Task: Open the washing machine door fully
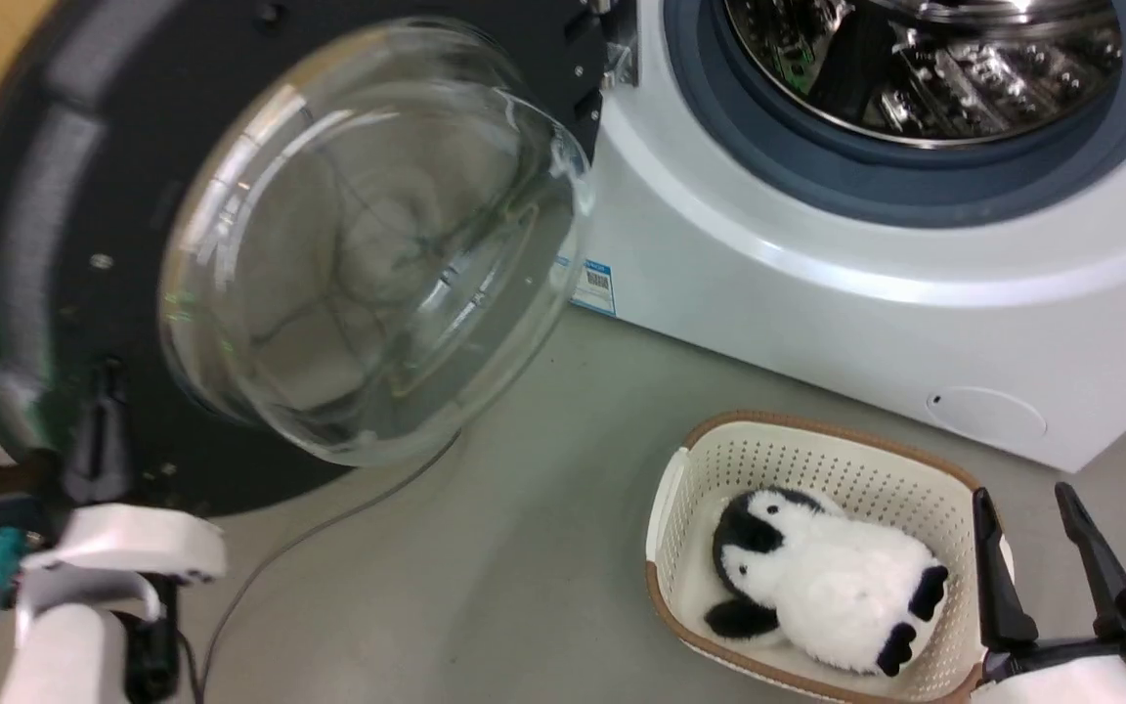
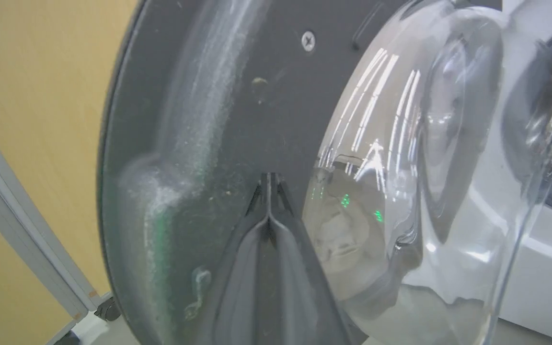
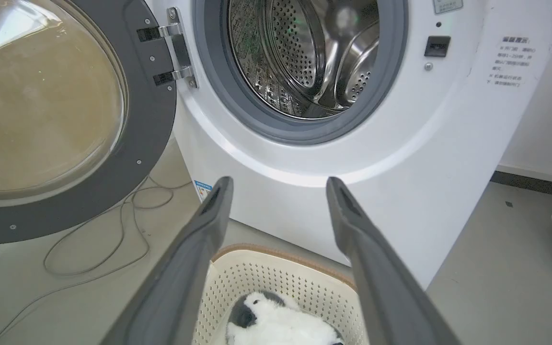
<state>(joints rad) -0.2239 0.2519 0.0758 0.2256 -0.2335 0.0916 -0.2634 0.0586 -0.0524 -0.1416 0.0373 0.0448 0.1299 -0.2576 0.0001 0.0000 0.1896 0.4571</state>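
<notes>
We see bright, even indoor light, with only faint, soft shadows on the floor (image 1: 543,508). In the head view the washing machine door (image 1: 55,244) is smeared by motion blur along its left rim. In the left wrist view white streaks of glare and small green glints lie on its glass, and the left gripper (image 2: 269,178), near the lens, looks soft. The steel drum (image 3: 304,57) sparkles. The right wrist view bows the machine front (image 3: 400,158) at its edges.

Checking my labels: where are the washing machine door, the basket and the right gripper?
washing machine door (image 1: 35,196), head view, dark inner face.
basket (image 1: 817,464), head view, far wall.
right gripper (image 1: 1022,494), head view, midway between fingertips.
</notes>
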